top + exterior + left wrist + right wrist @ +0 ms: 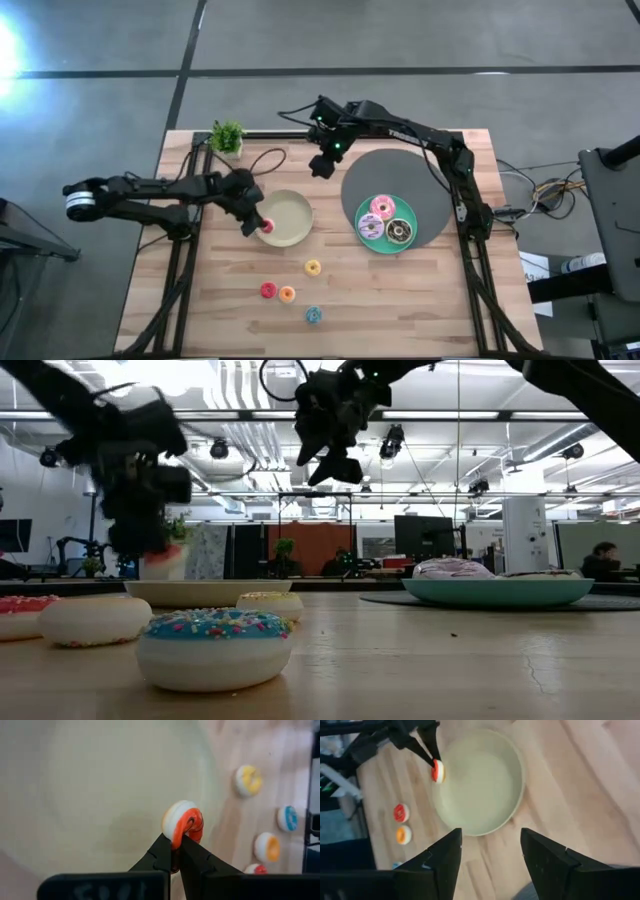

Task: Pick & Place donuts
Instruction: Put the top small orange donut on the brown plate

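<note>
- Donuts everywhere on this tabletop (400,300), and one red-orange mini donut (183,822) is up in the air, pinched on edge between the tips of the left end effector (176,851), which is clamped tight on it.
- That held donut hangs over the lower-left edge of the cream plate (290,205), just left of centre in the high view.
- Right end effector (322,165) sits high above the tabletop at upper centre of the high view, just left of the dark round mat (375,165), fingers (445,855) spread apart with nothing between them.
- Over at right of centre, the teal plate (385,247) lies on that mat carrying three larger donuts: pink (382,207), white-lilac (370,227) and chocolate brown (400,232).
- Loose on the wood in the lower middle of the high view: a yellow mini donut (312,267), a red one (267,290) touching or just beside an orange one (287,294), and a blue one (314,316) lowest of all.
- Small green potted plant (228,136) stands at the upper-left corner of the tabletop.
</note>
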Motion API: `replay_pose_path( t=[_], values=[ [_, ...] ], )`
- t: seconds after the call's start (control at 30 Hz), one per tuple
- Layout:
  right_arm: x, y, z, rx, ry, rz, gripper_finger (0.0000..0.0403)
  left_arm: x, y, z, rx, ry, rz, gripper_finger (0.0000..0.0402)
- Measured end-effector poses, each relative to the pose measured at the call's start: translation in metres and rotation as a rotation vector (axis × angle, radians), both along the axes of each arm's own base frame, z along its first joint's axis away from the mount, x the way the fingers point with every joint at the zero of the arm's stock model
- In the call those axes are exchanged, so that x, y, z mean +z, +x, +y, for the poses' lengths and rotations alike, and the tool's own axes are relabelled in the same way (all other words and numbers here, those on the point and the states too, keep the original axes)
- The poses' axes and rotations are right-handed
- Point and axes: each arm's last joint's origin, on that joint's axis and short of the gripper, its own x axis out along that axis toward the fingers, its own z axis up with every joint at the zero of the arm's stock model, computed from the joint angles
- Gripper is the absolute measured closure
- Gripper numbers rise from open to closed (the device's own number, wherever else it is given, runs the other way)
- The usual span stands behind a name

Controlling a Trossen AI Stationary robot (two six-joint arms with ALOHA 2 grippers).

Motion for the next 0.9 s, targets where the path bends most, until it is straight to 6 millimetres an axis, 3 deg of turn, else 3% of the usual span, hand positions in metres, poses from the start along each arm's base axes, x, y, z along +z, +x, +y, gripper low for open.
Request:
replay_pose_path(
  t=[0.1,0.33,0.67,0.9],
  values=[
    [0.007,-0.003,0.000,-0.021,-0.043,-0.001,0.0207,-0.013,-0.004,-0.002,0.052,-0.041,0.002,0.0401],
    [0.008,-0.005,0.000,-0.030,-0.054,0.004,0.0207,-0.014,-0.002,0.002,0.155,-0.002,-0.012,0.0396],
    [0.005,-0.005,0.000,-0.030,-0.051,0.013,0.0207,-0.007,-0.002,0.002,0.210,-0.050,0.055,0.0305],
    [0.004,-0.004,0.000,-0.029,-0.058,0.015,0.0207,0.005,0.004,0.006,0.230,0.002,0.043,0.0287]
  ],
)
